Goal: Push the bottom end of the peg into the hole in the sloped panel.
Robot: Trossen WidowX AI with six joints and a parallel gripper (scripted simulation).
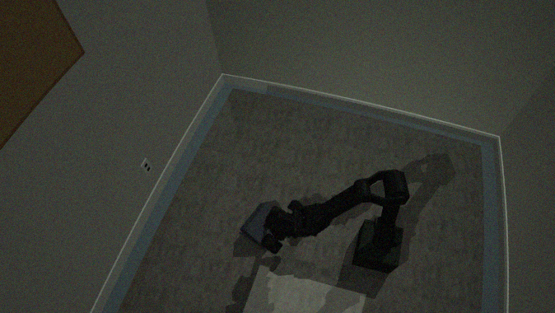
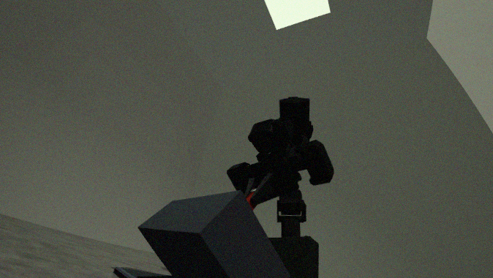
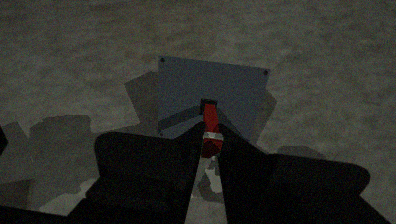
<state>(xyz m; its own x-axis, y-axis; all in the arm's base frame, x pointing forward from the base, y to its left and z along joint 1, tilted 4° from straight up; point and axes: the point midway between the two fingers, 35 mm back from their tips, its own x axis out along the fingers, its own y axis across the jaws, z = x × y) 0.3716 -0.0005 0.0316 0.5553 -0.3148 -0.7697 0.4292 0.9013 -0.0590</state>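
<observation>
My gripper [image 3: 210,127] [image 2: 256,190] [image 1: 272,231] is shut on a red peg [image 3: 211,127] [image 2: 249,199] with a pale band. In the wrist view the peg's far end sits in the dark square hole [image 3: 208,102] in the face of the blue-grey sloped panel [image 3: 240,92] [image 2: 205,227] [image 1: 253,224]. How deep it sits is hidden. In the exterior view only a short red piece shows between the fingers and the panel's upper edge. In the top view the arm covers the peg and the hole.
The arm's dark base block [image 1: 376,247] [image 2: 296,256] stands behind the panel. The table has a raised pale border [image 1: 181,165] on its left and far sides. The scene is dim, with arm shadows on the table.
</observation>
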